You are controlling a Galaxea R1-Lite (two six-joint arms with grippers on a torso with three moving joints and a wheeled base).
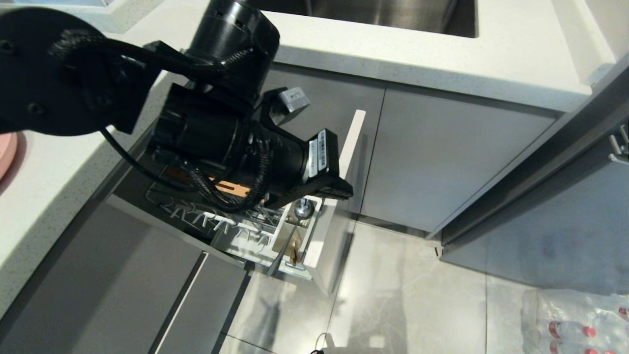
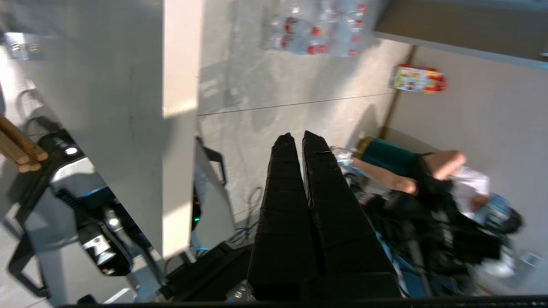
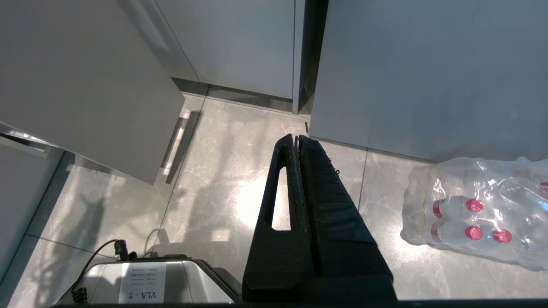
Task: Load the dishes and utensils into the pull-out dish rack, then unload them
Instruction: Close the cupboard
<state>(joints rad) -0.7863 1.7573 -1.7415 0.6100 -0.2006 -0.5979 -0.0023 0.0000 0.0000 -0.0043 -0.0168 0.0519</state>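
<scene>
The pull-out dish rack (image 1: 352, 142) stands slid out below the counter, its chrome wire basket (image 1: 221, 222) partly hidden by my left arm. In its white cutlery holder (image 1: 314, 231) stand the grey spoon (image 1: 303, 209) and the wooden chopsticks (image 1: 295, 251); the chopsticks' ends (image 2: 21, 150) also show in the left wrist view. My left gripper (image 1: 344, 190) (image 2: 297, 136) is shut and empty, just above the holder beside the front panel. A pink dish edge (image 1: 5, 152) lies on the counter at far left. My right gripper (image 3: 296, 137) hangs shut over the floor.
A sink (image 1: 383, 12) is set in the white countertop (image 1: 442, 54) above grey cabinet doors (image 1: 442, 157). A pack of water bottles (image 1: 580, 319) (image 3: 471, 214) lies on the tiled floor at right. A person's arm (image 2: 394, 179) shows beyond my left gripper.
</scene>
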